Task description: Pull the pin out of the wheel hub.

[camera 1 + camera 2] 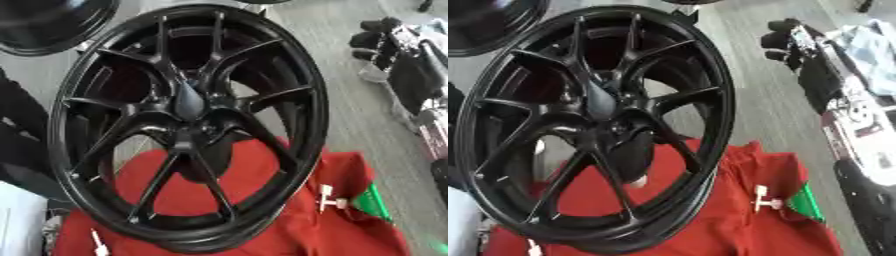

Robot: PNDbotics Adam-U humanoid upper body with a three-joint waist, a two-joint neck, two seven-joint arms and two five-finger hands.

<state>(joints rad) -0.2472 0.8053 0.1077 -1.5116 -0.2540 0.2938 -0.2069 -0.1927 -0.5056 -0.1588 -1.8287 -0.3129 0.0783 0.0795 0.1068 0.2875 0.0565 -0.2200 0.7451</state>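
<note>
The wheel hub (188, 107) hides part of the red cloth (350, 225); right hand's (785, 37) fingers perhaps curled, cannot tell.

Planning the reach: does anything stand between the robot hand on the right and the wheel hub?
Nothing visible does. The right robot hand hangs beside the wheel, only floor between; the hub faces out uncovered. I cannot make out the pin.

Wheel hub (188, 125) glossy black metal; red cloth (350, 220) matt, creased; floor (350, 75) grey, wood-grained.
</note>
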